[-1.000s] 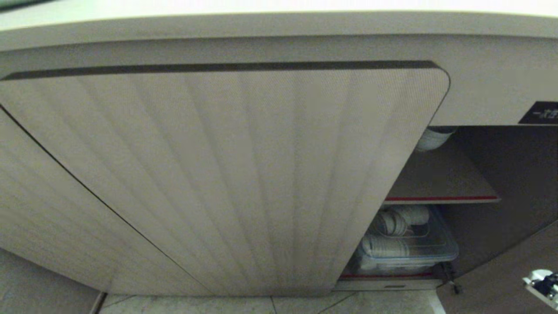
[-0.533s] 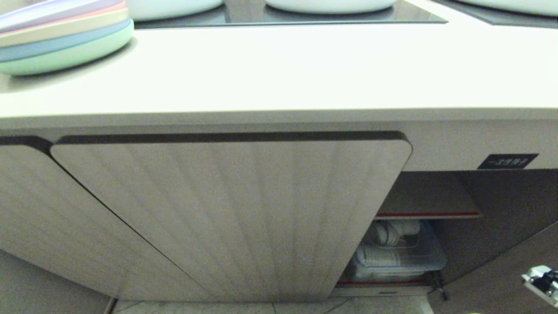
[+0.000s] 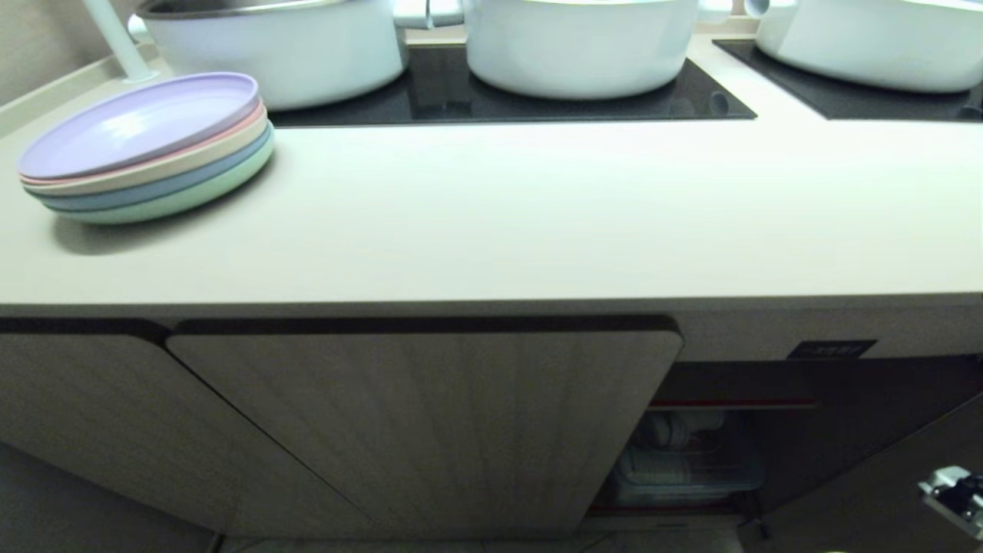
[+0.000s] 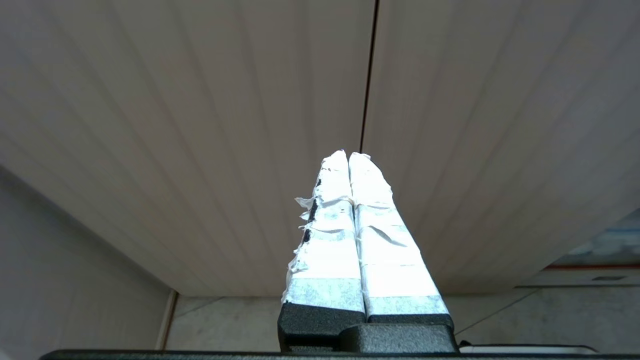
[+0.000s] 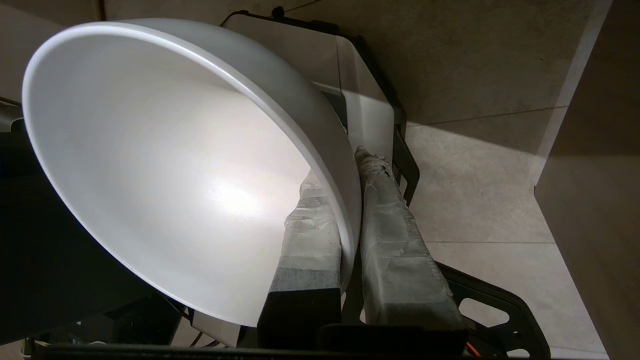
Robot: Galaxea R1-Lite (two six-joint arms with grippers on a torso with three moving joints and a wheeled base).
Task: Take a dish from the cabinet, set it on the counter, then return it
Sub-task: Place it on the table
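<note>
Head view: the beige desk (image 3: 491, 223) carries a stack of pastel plates (image 3: 146, 150) at its left and white pots (image 3: 580, 46) on the black cooktop panel (image 3: 507, 100); below, the cabinet (image 3: 422, 430) stands open at its right, a clear container (image 3: 687, 465) on the lower shelf. Left wrist view: the left end effector (image 4: 348, 156) has its taped fingers pressed together, empty, facing the ribbed doors. Right wrist view: the right end effector (image 5: 345, 165) is clamped on the rim of the white bowl (image 5: 165, 165), one finger inside and one outside, above the tiled floor (image 5: 480, 210).
</note>
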